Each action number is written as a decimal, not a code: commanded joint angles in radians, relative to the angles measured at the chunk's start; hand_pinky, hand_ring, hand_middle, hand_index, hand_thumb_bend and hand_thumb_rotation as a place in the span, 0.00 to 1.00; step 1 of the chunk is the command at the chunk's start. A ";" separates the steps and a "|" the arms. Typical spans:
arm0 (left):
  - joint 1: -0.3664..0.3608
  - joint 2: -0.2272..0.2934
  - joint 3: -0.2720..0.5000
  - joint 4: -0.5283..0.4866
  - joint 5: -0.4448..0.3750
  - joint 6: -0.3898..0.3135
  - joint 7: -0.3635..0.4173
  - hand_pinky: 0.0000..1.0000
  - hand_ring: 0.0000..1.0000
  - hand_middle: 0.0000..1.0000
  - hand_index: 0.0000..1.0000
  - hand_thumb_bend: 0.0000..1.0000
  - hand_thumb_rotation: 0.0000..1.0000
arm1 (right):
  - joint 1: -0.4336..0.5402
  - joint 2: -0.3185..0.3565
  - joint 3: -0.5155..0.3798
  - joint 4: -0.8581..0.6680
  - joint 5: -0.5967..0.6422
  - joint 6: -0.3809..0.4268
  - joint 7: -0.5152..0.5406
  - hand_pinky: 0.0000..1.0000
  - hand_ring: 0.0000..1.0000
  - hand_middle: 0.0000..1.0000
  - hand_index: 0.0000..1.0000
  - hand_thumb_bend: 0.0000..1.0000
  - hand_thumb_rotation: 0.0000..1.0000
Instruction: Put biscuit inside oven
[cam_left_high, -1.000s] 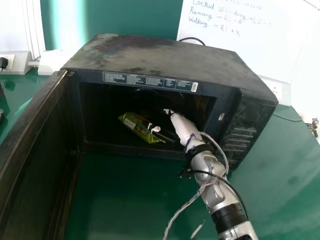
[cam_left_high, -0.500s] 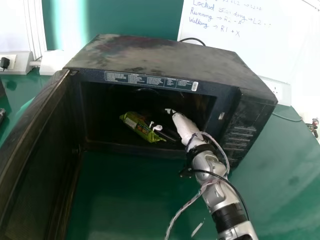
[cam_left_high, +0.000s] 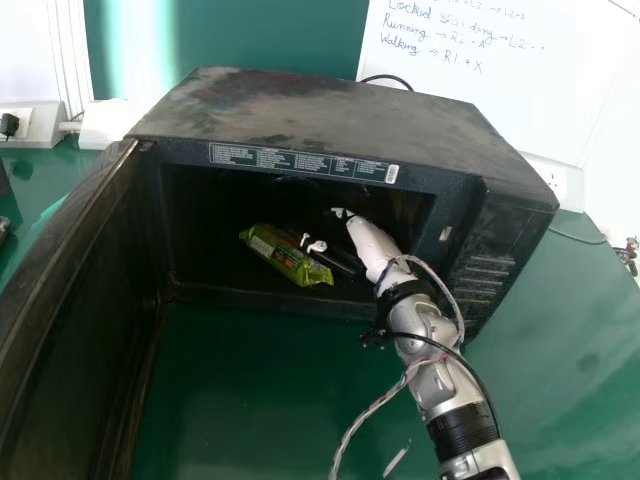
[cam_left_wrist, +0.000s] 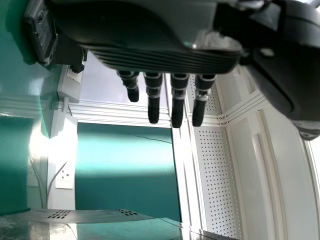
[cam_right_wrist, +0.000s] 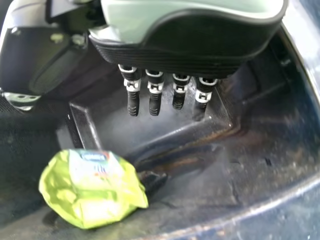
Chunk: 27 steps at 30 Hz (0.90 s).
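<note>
Biscuit packet (cam_left_high: 287, 256) lies inside the open oven (cam_left_high: 330, 120).

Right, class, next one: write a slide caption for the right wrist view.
Biscuit packet inside the oven, open right hand nearby.

A glossy green tabletop (cam_left_high: 250, 400) spreads beneath a green wall panel (cam_left_high: 270, 40), where pale vertical streaks of light (cam_left_high: 160, 60) shine near white framing (cam_left_high: 70, 50) on the left in the head view. To the right stands a whiteboard (cam_left_high: 590, 110) with dark handwriting (cam_left_high: 430, 30), and white socket boxes (cam_left_high: 35, 122) sit along the table's back on both sides. The left wrist view shows a perforated pale panel (cam_left_wrist: 216, 175) beside white panelling (cam_left_wrist: 252, 155).
</note>
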 joint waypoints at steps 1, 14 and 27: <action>0.006 0.008 0.001 0.003 0.007 -0.013 -0.003 1.00 0.91 0.91 0.90 1.00 1.00 | 0.000 -0.019 -0.014 -0.023 0.002 0.003 0.007 0.92 0.91 0.96 0.92 0.95 0.50; -0.002 0.009 0.000 0.013 0.008 -0.016 -0.003 1.00 0.92 0.91 0.90 1.00 1.00 | 0.044 -0.038 -0.020 -0.146 -0.013 0.057 0.032 0.90 0.90 0.95 0.92 0.94 0.48; -0.009 0.010 -0.001 0.019 0.014 -0.017 -0.001 1.00 0.91 0.91 0.89 1.00 1.00 | 0.138 -0.053 -0.061 -0.334 -0.003 0.146 0.088 0.73 0.86 0.94 0.93 0.96 0.47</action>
